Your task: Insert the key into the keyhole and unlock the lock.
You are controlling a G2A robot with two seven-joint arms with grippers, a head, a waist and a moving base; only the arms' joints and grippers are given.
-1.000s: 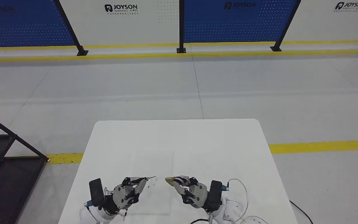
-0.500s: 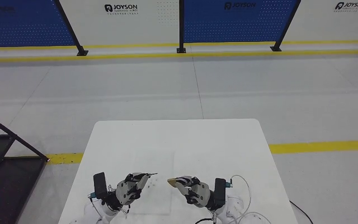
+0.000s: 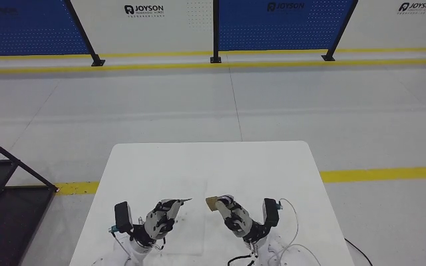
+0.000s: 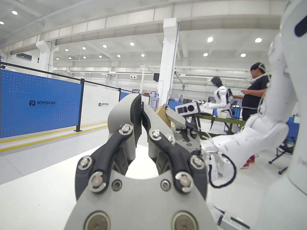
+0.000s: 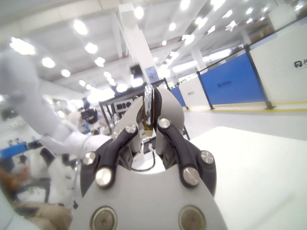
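Moving forward over the white surface [image 3: 213, 159], both arms sit farther from its near edge than a second ago. Our left pincer [image 3: 178, 203] is clamped on the key [image 3: 186, 200]; our right pincer [image 3: 218, 203] grips the brass padlock [image 3: 212, 202]. Key tip and padlock stay just apart, so we judge insertion still ahead.

key [image 3: 185, 200]: thin sliver past the left gripper [image 3: 177, 203] in the top view, teeth too small to tell; in the left wrist view, hidden between the pressed pads [image 4: 136, 111].
lock [image 5: 148, 107]: edge-on in the right gripper [image 5: 151, 96], keyhole face hidden.
left arm [image 3: 133, 236], right arm [image 3: 265, 229]: cut off at the top view's lower edge.
room [image 5: 60, 72] behind the right gripper: blurred.
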